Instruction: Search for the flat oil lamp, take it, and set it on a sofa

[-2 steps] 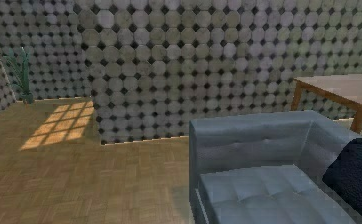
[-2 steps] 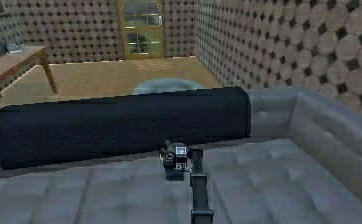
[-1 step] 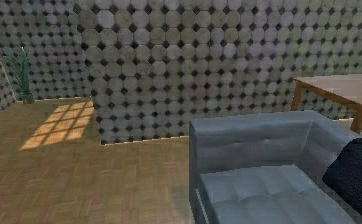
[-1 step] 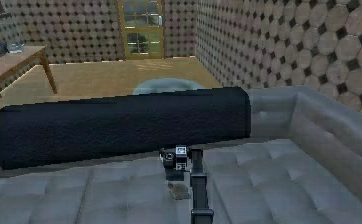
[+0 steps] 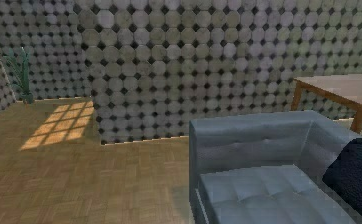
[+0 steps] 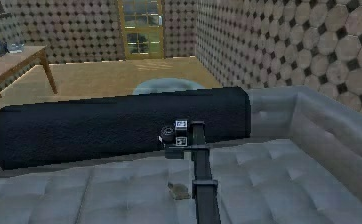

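Arm side view: the tool (image 6: 169, 133) hangs above the grey cushioned sofa (image 6: 289, 175), before a long black bolster (image 6: 89, 125). Whether it holds anything, I cannot tell.

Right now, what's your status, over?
Fingers at black cushion, load can't be told. Small brownish blob on sofa seat beside arm, maybe lamp. Cushion spans sofa behind it.

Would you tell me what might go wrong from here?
The gripper shows against the black bolster, so I cannot tell whether it holds anything; a release could be mistimed. A small dark thing lies on the sofa seat beside the arm, which might knock it.
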